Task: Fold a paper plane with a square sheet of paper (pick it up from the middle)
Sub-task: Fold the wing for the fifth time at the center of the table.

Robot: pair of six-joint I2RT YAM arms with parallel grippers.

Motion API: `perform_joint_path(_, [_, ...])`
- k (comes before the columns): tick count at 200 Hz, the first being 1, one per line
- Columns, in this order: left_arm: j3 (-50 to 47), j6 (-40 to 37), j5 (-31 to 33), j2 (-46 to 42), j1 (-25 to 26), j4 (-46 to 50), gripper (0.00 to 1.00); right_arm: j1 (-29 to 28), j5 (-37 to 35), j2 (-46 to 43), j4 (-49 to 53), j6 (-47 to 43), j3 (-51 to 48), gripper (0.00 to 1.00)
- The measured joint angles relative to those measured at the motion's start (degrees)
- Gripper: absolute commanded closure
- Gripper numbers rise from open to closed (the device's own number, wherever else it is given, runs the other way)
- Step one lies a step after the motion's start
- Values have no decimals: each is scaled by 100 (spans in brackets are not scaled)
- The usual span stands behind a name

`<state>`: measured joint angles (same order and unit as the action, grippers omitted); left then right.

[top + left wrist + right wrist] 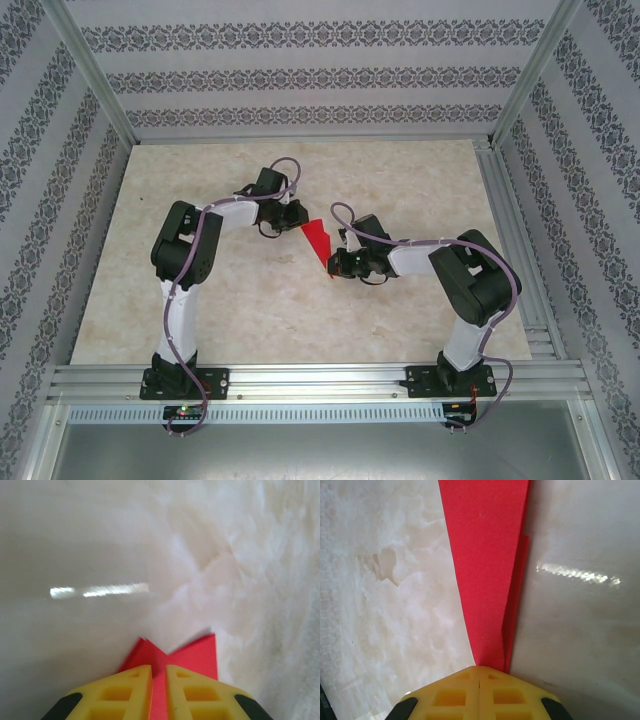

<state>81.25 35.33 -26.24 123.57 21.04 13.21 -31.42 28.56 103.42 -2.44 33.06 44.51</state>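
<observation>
Right tool (479,672), left tool (159,669) on opposite ends of plain paper plane (485,555)

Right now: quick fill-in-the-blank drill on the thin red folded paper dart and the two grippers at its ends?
1. The right gripper is shut on the thin red folded paper dart at its ___ end.
2. The left gripper sits at the dart's opposite, ___ end.
3. Both grippers' fingers are coloured ___.
4. The dart spans the gap between the grippers above a pale ___-patterned tabletop.

Missing words: pointed; wide; yellow; marble.
</observation>
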Motion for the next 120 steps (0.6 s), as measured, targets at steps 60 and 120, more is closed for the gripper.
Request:
perform_joint_path(60, [214, -385, 831, -76, -393, 306, 64, -162, -330, -168, 463, 0, 234, 97])
perform_joint_path(120, [-157, -546, 1467, -1082, -651, 704, 43, -225, -621, -754, 1276, 7, 774, 67])
